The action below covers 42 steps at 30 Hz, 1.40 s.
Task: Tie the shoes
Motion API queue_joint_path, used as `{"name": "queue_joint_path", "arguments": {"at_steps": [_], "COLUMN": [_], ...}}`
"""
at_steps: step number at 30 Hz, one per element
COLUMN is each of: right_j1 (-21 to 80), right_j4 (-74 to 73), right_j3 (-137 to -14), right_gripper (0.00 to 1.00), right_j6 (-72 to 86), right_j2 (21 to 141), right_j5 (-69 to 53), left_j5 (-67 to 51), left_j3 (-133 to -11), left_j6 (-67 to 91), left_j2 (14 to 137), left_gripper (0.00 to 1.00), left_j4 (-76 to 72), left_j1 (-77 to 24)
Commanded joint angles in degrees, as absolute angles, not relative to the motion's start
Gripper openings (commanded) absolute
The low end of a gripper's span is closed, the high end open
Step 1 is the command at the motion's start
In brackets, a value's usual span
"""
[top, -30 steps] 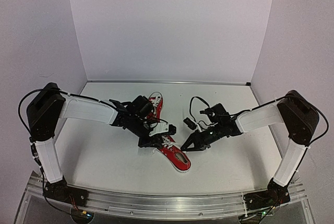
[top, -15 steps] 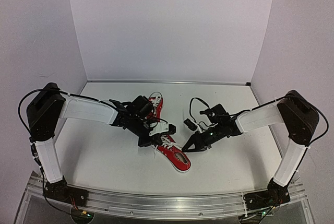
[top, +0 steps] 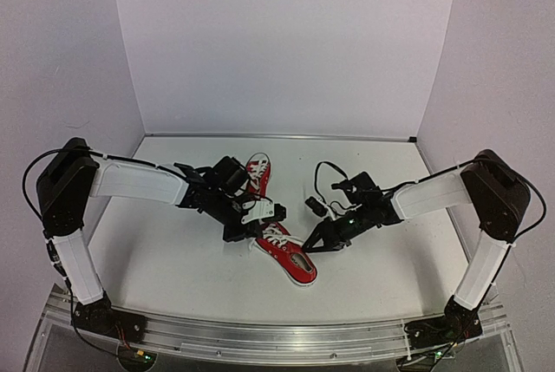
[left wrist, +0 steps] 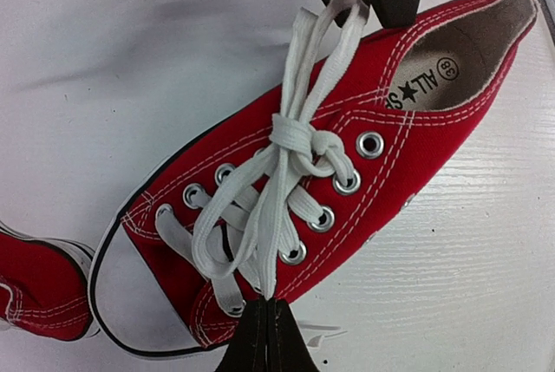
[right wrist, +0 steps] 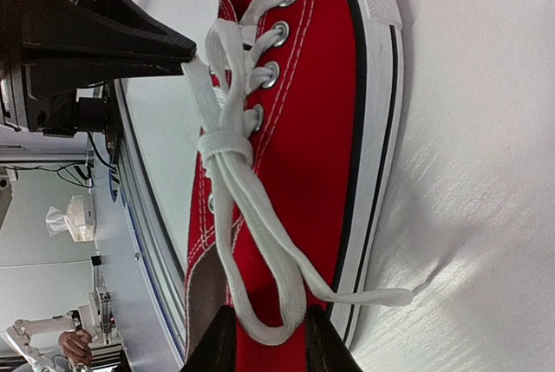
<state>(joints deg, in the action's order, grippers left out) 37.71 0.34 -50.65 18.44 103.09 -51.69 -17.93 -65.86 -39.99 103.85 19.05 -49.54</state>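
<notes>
Two red shoes lie mid-table. The near shoe (top: 295, 261) (left wrist: 408, 155) (right wrist: 312, 129) has its white laces crossed in a knot (left wrist: 299, 138) (right wrist: 224, 142), with a loop running out to each side. My left gripper (top: 263, 233) (left wrist: 266, 310) is shut on a free lace end (left wrist: 260, 251) beside the toe end. Over the heel opening, my right gripper (top: 310, 244) (right wrist: 270, 342) is open around a lace loop (right wrist: 269, 324). A free lace end (right wrist: 381, 296) trails onto the table. The second shoe (top: 258, 171) (left wrist: 35, 285) lies behind my left arm.
A black cable (top: 325, 172) arcs above my right wrist. White walls close the table on three sides, and an aluminium rail (top: 277, 337) runs along the near edge. The table top (top: 173, 259) is white.
My left gripper has closed on a free lace end and shifted slightly left with its arm. My right gripper has stayed almost still around its loop.
</notes>
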Motion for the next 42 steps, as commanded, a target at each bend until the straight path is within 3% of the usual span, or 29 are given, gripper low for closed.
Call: {"name": "queue_joint_path", "arguments": {"at_steps": [1, 8, 17, 42], "right_j1": [38.08, 38.08, 38.15, 39.00], "right_j4": [0.75, 0.79, 1.03, 1.05], "right_j3": [-53.86, -54.95, -56.07, -59.66], "right_gripper": [0.26, 0.27, 0.40, 0.36], "right_j6": [17.91, 18.18, 18.77, 19.77], "right_j2": [103.98, 104.47, 104.55, 107.88], "right_j5": [-52.14, -53.15, -53.80, -52.73], "left_j5": [-17.73, -17.59, -18.15, -17.49], "left_j3": [-64.84, -64.34, -63.91, -61.62], "left_j6": [-40.78, -40.70, -40.79, -40.50], "left_j2": [100.64, 100.13, 99.30, 96.68], "left_gripper": [0.00, 0.00, 0.00, 0.00], "left_j4": [19.18, 18.99, 18.80, 18.90], "left_j1": [-49.22, -49.22, -49.12, -48.09]}}
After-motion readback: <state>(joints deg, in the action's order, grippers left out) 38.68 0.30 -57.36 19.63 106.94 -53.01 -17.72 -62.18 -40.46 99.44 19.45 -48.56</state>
